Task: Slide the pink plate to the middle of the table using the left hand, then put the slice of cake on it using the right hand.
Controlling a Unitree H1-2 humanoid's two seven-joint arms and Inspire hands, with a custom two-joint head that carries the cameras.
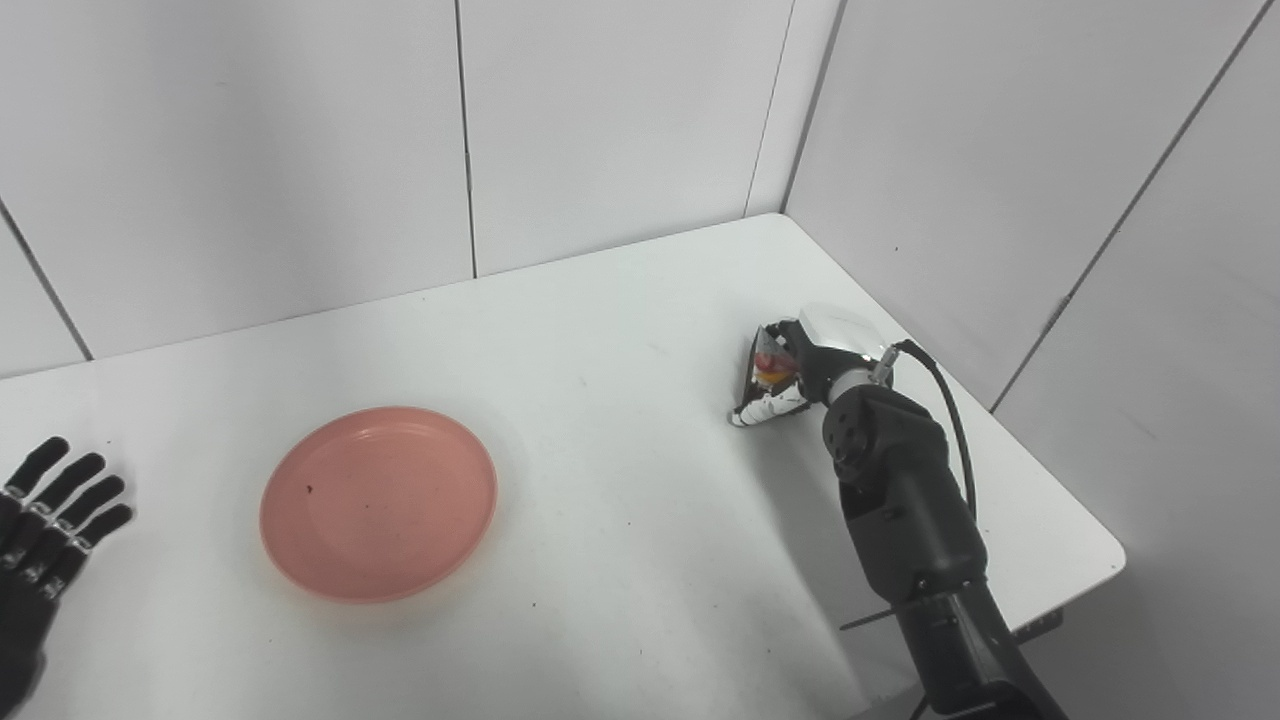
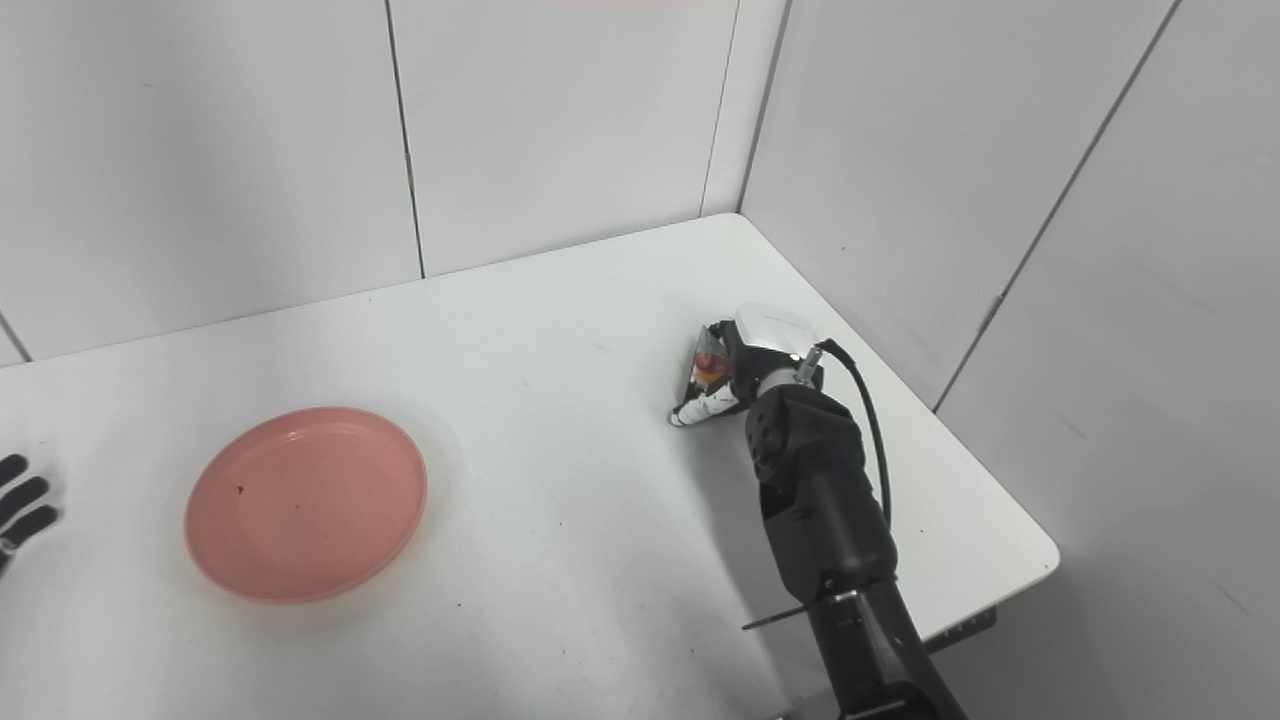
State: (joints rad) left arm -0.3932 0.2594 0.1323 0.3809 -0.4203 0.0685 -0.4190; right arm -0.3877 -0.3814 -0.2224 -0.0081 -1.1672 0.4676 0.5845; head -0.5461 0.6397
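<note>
Where the slice of cake (image 1: 768, 372) sits, far over on the right side of the white surface (image 1: 640, 330) and close to the corner where the two wall panels meet, the right hand (image 1: 800, 365) is already upon it, reaching along the surface from the near right edge. From where I stand the slice shows only as a dark wedge with red and yellow on top and a pale base, on the side of the hand that faces the middle; the hand's fingers appear curled about it and I take it to be gripping the slice, though I cannot tell whether the cake is lifted or resting on the surface. That grasp suggests the picking-up step is in hand. The pink plate (image 1: 379, 502) lies flat and bare, well apart from the cake, left of the surface's middle and toward the near edge, so the slice has a long way to travel leftward before it can be set down. Whether the plate counts as centred is a judgement; to me it looks a little short of the middle. Beyond it, at the far left edge, the left hand (image 1: 45, 525) rests low with its dark fingers spread and holding nothing, clear of the plate's rim, which leaves the plate free to receive the cake.
</note>
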